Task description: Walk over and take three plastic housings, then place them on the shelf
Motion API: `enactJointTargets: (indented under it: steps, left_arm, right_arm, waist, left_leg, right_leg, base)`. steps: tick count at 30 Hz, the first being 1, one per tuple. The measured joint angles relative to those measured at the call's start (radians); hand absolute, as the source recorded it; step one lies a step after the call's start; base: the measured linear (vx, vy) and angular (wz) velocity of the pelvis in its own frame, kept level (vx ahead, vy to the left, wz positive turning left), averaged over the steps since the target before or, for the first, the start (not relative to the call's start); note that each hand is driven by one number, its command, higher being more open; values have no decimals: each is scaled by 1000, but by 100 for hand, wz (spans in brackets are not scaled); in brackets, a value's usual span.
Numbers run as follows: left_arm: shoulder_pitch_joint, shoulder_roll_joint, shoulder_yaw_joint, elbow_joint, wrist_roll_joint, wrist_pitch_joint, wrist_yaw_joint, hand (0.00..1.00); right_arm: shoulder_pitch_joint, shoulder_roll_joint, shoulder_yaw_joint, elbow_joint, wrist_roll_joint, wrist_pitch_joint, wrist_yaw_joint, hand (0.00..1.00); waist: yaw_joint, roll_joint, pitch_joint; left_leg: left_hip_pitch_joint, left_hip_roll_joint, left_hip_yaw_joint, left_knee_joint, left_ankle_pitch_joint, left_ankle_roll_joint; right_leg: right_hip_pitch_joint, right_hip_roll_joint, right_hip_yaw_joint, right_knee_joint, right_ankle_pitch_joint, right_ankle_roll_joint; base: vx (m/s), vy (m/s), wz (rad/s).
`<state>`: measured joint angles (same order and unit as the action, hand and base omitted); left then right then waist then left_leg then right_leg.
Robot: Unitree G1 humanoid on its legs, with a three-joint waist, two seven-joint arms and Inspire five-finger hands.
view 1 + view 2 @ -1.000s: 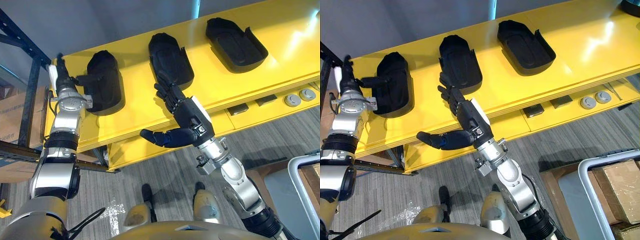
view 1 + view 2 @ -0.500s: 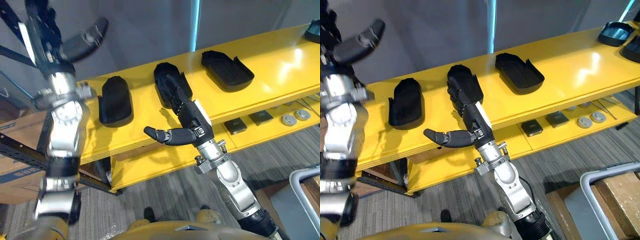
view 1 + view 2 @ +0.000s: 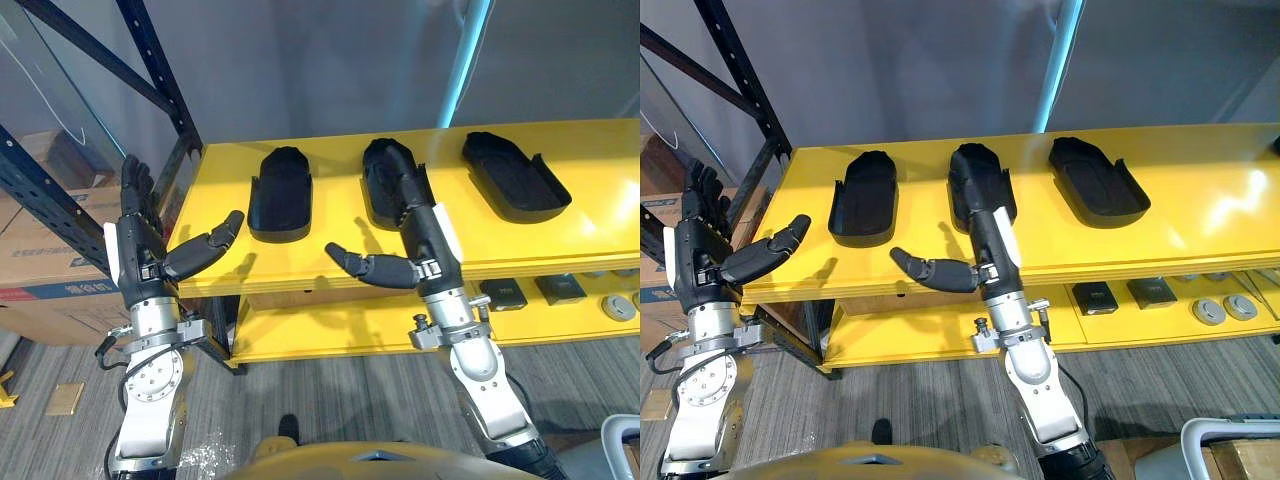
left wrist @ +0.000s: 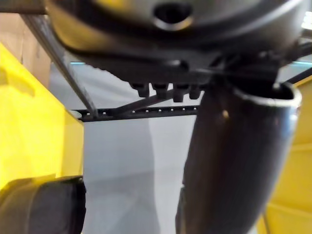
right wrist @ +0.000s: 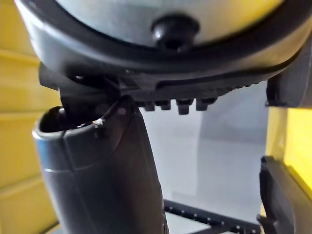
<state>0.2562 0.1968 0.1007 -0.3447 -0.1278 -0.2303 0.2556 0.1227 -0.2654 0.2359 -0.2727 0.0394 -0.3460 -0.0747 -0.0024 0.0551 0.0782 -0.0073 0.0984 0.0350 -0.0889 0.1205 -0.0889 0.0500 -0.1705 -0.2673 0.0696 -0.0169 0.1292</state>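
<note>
In the left eye view three black housings are counted, rowed across the upper middle on one yellow table (image 3: 600,215): left housing (image 3: 280,195), middle housing (image 3: 385,170), right housing (image 3: 510,185). The left hand (image 3: 140,250) is held spread and empty at lower left, beside the table's end. The right hand (image 3: 422,235), fingers straight and thumb out, is stretched over the middle housing's near end, contact not determinable. The right eye view agrees. In each wrist view nothing is seen held. The shells are judged light, stiff and slick, best pinched across the side walls.
</note>
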Motion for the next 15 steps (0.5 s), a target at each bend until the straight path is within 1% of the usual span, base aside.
enactJointTargets:
  steps: [2,3,4,7,9,11,15]
  left_arm:
    - [7,-3,-17,0,-1,-23,-6,100]
    - [9,-3,-22,1,-3,-31,-7,100]
    - [8,-4,-32,1,-7,-33,-6,100]
    - [4,-3,-53,17,-21,-34,-23,100]
    - [-3,-2,-57,49,-20,-28,-46,100]
    - [-22,1,-67,78,-20,-24,-48,100]
    - [-33,17,-67,113,-22,-23,-37,100]
  right_arm:
    - [-4,-12,-38,0,-28,-22,-37,100]
    - [-9,-15,-53,0,-35,-34,-55,100]
    - [-16,-16,-70,0,-39,-50,-86,100]
    - [-34,-17,-113,-18,-74,-78,-157,100]
    - [-53,-17,-134,-27,-74,-84,-182,100]
    - [-66,-18,-161,-45,-72,-85,-198,100]
    - [-67,-21,-192,-55,-70,-102,-194,100]
  waist:
    - [-2,3,15]
    - [-3,3,33]
    - [-4,1,53]
    - [-5,-2,104]
    - [-7,-2,131]
    - [-5,-1,159]
    - [-12,0,172]
  left_leg:
    - [-26,0,0,1,8,4]
    - [-31,0,2,4,13,6]
    - [-40,0,3,4,19,0]
    - [-56,0,4,5,28,4]
    - [-59,1,4,5,28,4]
    - [-62,1,4,5,29,4]
    - [-75,1,4,5,29,4]
  right_leg:
    - [-32,1,8,11,0,0]
    - [-43,0,14,21,0,0]
    - [-58,0,18,30,0,0]
    - [-90,-2,24,54,-2,-4]
    - [-98,-2,27,65,-3,-4]
    - [-104,-3,28,72,-7,-10]
    - [-126,-4,31,88,-11,-15]
  base:
    - [-23,-2,1]
    - [-30,-2,-4]
    - [-19,-3,-6]
    - [-6,-2,-1]
    - [0,0,0]
    - [0,0,0]
    - [16,-6,0]
